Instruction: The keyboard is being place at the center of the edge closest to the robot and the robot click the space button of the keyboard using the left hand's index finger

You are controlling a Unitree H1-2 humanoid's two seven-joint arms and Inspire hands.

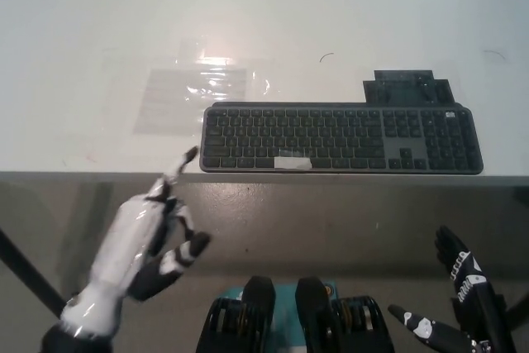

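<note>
dark grey full-size keyboard (340,139) flat on the white tabletop (74,31), long side along the near edge and just short of it, set somewhat to the right of the middle of the view. short strip of pale tape (293,163) on the front row of keys, at the space bar. small dark flat rectangular piece (409,87) touching the back edge, toward the right end. clear glossy plastic sheet (198,87) lying on the table just beyond the left end.

white left hand (149,237) raised in front of the table edge, forefinger (183,163) stretched out, tip just beside the near left corner of the keyboard, well apart from the taped key; cannot tell if touching. remaining fingers curled in, gripping nothing.

black right hand (461,295) low at the lower right, below table level, fingers spread, empty.
</note>
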